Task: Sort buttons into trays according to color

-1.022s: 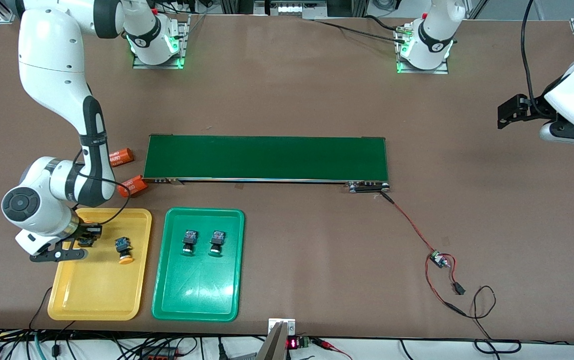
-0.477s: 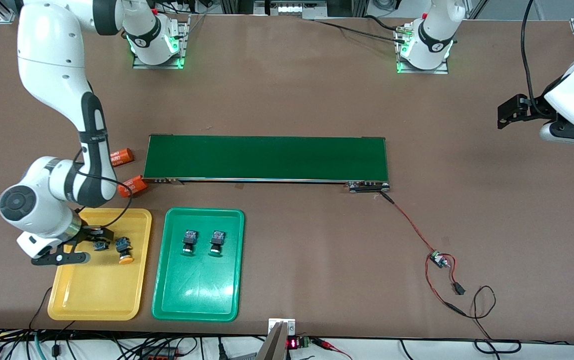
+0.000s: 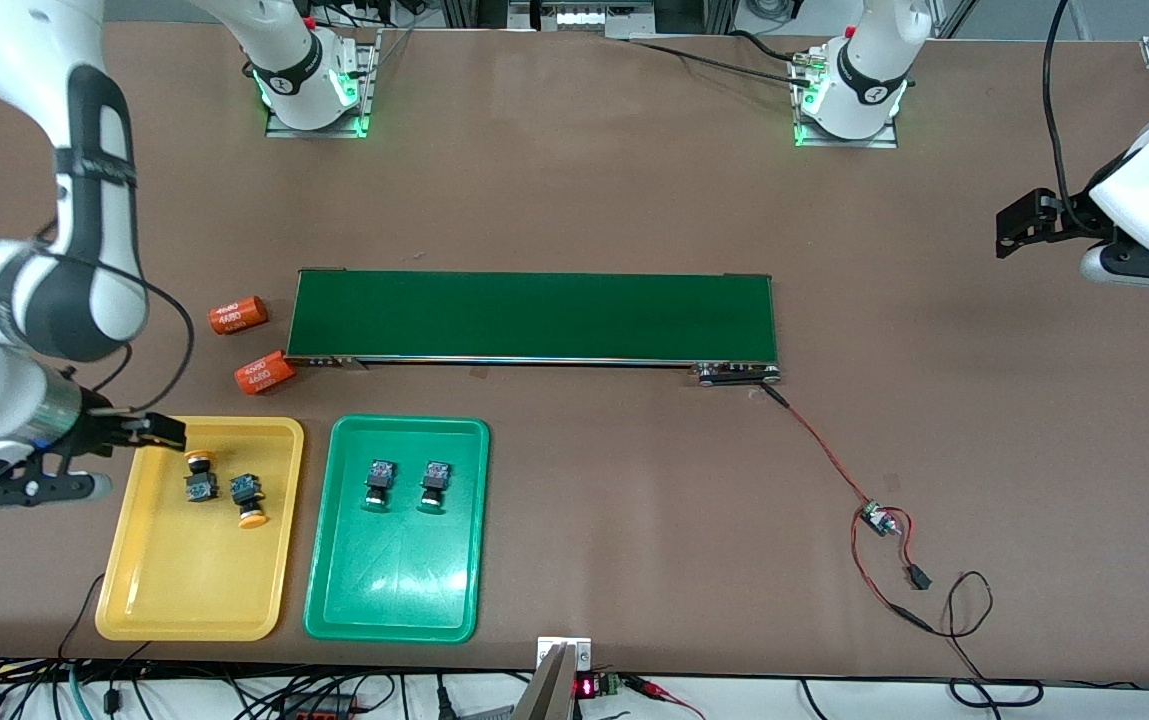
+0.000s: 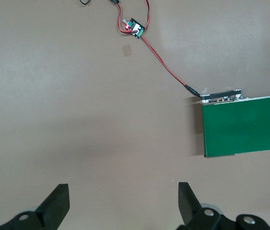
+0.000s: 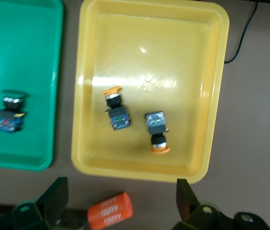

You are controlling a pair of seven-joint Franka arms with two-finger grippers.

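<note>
The right gripper (image 3: 139,432) hangs raised over the yellow tray (image 3: 134,600) rim, fingers spread, empty; both yellow-capped buttons (image 3: 199,477) lie in the tray below them. An orange cylinder (image 5: 110,210) bears unreadable white print. The left gripper (image 4: 120,203) waits, fingers apart, over bare table.

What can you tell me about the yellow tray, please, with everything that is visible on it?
The yellow tray is a shallow, glossy, plastic-looking rectangle with rounded corners and a raised rim. It lies flat on the table beside the green tray, toward the right arm's end. Two yellow-capped buttons lie inside on their sides, close together, caps pointing opposite ways.
</note>
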